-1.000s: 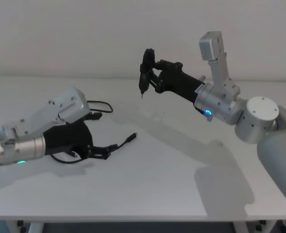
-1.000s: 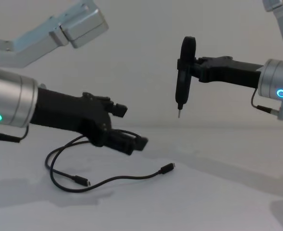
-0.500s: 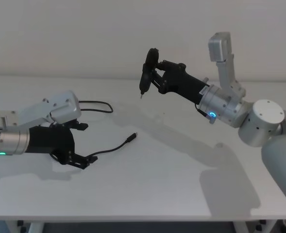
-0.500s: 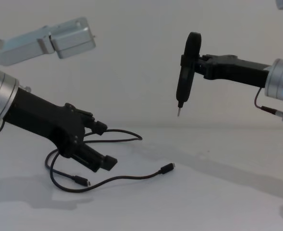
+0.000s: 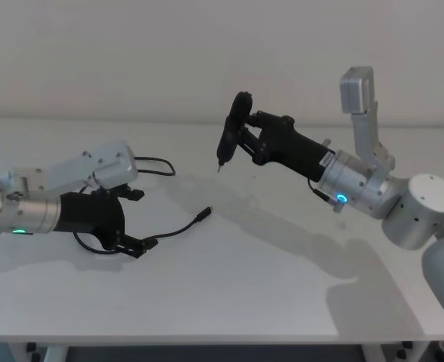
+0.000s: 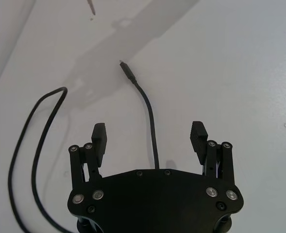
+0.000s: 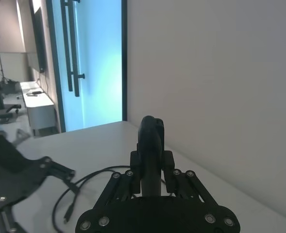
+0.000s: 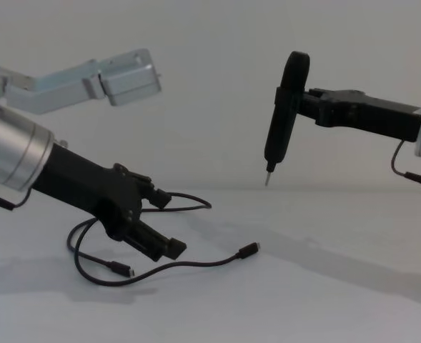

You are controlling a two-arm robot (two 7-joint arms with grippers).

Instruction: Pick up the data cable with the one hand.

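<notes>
The left gripper [image 6: 148,131], jaws spread astride the cable [image 6: 145,99], should be lowered squarely, then closed; a tool [image 5: 228,139] is pinched by the raised right gripper [image 5: 246,136].

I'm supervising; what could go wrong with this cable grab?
The cable is thin and lies flat on the table, so the left gripper's open jaws could shut above it and miss. Only one strand runs between them; the loose loop may drag. The right gripper holds a tool aloft.
</notes>
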